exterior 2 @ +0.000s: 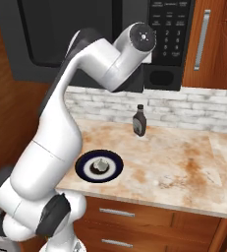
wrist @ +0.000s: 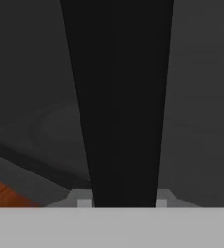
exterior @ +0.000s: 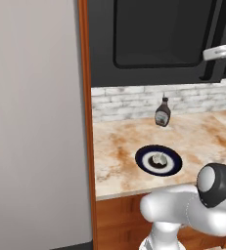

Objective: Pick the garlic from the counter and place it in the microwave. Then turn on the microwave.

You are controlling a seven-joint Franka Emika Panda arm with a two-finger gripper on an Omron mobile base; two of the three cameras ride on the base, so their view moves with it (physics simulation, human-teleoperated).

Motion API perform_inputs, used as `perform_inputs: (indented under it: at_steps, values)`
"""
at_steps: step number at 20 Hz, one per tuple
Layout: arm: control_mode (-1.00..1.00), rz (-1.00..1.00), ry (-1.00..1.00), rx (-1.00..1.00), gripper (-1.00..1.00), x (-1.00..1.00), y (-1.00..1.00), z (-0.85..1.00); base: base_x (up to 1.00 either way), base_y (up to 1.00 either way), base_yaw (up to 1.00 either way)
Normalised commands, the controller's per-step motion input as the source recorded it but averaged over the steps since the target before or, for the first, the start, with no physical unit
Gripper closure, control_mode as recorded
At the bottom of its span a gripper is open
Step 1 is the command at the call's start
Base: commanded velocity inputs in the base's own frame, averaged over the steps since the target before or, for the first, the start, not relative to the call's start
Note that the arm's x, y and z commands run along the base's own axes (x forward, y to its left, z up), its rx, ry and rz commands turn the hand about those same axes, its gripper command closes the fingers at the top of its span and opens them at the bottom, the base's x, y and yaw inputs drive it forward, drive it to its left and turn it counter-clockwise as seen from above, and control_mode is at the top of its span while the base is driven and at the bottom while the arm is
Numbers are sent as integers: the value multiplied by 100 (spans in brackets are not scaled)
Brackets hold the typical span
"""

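Black microwave [exterior 2: 85, 39] handle [wrist: 120, 106] clamped in gripper [wrist: 120, 203]; garlic [exterior: 158, 157] on plate [exterior: 145, 152]. Risk: pads slip off handle mid-pull, door stays shut.

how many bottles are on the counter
1: a dark sauce bottle stands upright near the brick wall at the back of the counter, behind the plate; none seem hidden.

Garlic [exterior: 158, 158] on dark-rimmed plate [exterior: 143, 164], counter [exterior: 119, 156]; sauce bottle [exterior: 162, 113] behind; microwave [exterior: 153, 39] above.
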Motion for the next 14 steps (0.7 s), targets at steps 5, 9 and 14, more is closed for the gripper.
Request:
perform_inputs:
  at_steps: [5, 9, 14]
  values:
    - [-100, -7, -12, -1, 100, -48, 7, 8, 0, 0, 0]
    - [-100, -13, -11, -6, 100, -49, 7, 12, 0, 0, 0]
    - [-100, -16, -6, -6, 100, -44, 7, 16, 0, 0, 0]
